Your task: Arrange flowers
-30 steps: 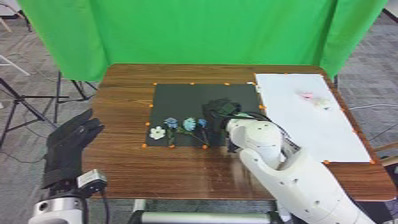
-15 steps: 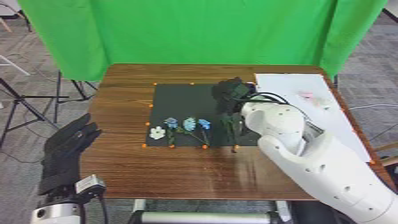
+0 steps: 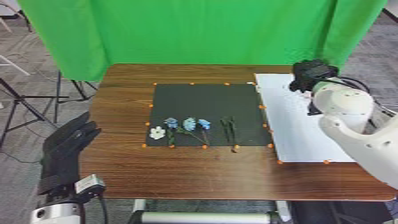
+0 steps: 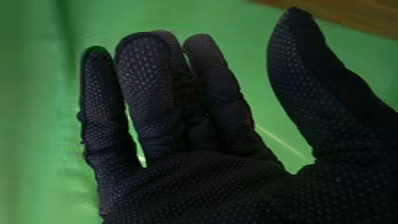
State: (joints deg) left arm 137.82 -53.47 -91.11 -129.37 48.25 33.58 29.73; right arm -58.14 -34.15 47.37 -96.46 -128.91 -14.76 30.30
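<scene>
The right hand (image 3: 313, 71), spread wide, is at the white sheet (image 3: 302, 130)'s far edge; the left hand (image 3: 64, 150), open, by the table (image 3: 160, 172)'s left edge.

Right of the left robot hand (image 3: 64, 150), a white flower (image 3: 157, 133), three blue flowers (image 3: 189, 124) and dark green stems (image 3: 229, 132) lie side by side; a pink flower (image 3: 307, 94), partly hidden, lies by the right robot hand (image 3: 313, 71).

The white right arm (image 3: 354, 117) was out in front, on the right side. The right hand (image 3: 311, 72) was open, its black-gloved fingers (image 4: 147, 95) straight and thumb (image 4: 311, 75) spread wide. The left hand (image 3: 64, 150) was open too, pointing forward on the left.
</scene>
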